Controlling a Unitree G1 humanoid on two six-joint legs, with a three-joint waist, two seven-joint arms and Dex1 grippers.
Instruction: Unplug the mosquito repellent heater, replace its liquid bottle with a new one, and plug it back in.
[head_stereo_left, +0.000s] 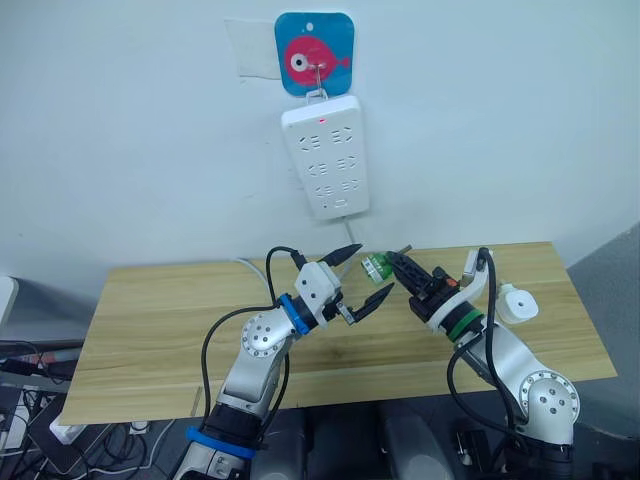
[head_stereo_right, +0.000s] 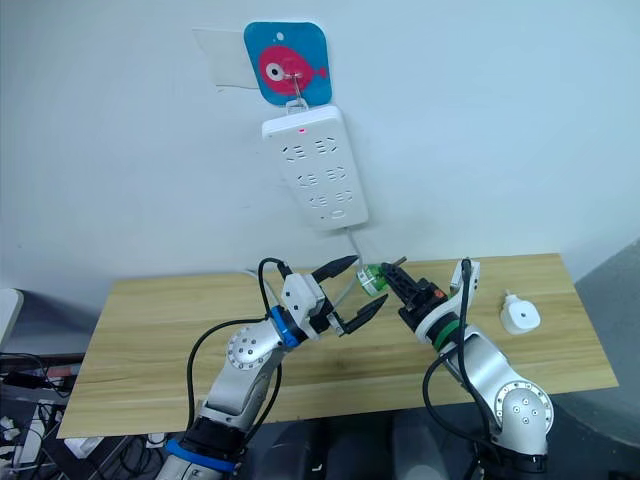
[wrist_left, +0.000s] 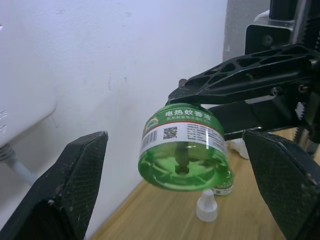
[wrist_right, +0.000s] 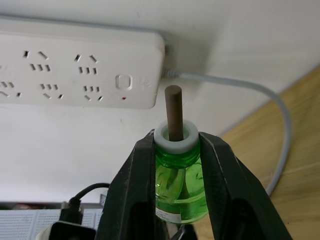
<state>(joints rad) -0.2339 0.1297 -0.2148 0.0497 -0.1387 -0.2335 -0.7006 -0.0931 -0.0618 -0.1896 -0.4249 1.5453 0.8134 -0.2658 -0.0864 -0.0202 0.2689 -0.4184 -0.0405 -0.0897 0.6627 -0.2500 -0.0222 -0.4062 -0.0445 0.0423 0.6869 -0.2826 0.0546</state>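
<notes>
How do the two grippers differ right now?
The right gripper is shut on the green bottle, held by its neck with the wick bare; the left gripper is open and holds nothing, its fingers either side of that bottle's base. Both are raised over the table.

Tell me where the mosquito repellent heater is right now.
The mosquito repellent heater lies unplugged on the table near its right end, beyond the right gripper.

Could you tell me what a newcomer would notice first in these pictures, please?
Probably the green liquid bottle, gripped by the right gripper above the wooden table, its brown wick exposed. The open left gripper flanks it, the white power strip hangs above, and the mosquito repellent heater lies at the table's right.
</notes>
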